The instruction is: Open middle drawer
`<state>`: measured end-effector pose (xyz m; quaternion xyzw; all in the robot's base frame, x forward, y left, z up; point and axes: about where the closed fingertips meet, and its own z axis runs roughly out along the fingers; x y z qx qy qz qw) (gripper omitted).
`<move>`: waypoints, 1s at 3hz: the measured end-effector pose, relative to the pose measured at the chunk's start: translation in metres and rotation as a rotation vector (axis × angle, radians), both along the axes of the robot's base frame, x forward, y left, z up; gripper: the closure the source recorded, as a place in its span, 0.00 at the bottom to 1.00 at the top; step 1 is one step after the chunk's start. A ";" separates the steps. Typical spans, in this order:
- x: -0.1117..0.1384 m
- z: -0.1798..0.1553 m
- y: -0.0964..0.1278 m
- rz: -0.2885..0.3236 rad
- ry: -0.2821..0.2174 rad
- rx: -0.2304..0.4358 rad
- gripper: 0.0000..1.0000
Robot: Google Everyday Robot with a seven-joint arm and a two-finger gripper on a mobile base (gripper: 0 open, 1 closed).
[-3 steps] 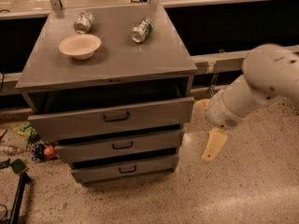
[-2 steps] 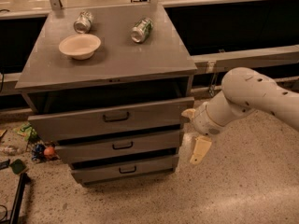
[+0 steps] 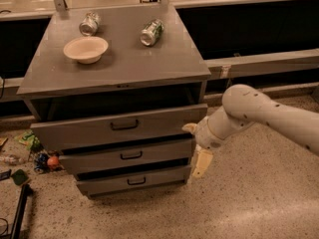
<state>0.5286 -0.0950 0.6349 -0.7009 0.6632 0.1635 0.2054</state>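
The middle drawer (image 3: 149, 155) is the second of three grey fronts on the cabinet, with a small black bar handle (image 3: 131, 156). Its front sits a little behind the top drawer's front. My gripper (image 3: 195, 146) is at the cabinet's right front corner, level with the middle drawer's right end. Its two cream fingers are spread apart, one finger (image 3: 189, 128) by the top drawer's lower right corner and the other (image 3: 201, 163) hanging down beside the middle and bottom drawers. The gripper holds nothing and is well right of the handle.
The top drawer (image 3: 119, 127) stands pulled out a little; the bottom drawer (image 3: 134, 181) is below. A white bowl (image 3: 85, 49) and two cans (image 3: 90, 24) (image 3: 151, 32) lie on the cabinet top (image 3: 124, 63). Clutter (image 3: 40, 161) lies on the floor to the left.
My arm has swung left, bringing the gripper from open floor at the right up against the cabinet's right front corner beside the drawers.
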 end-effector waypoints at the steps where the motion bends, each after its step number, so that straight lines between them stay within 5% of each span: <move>1: 0.023 -0.041 0.021 0.073 0.021 0.035 0.00; 3: 0.062 -0.089 0.041 0.137 0.010 0.054 0.00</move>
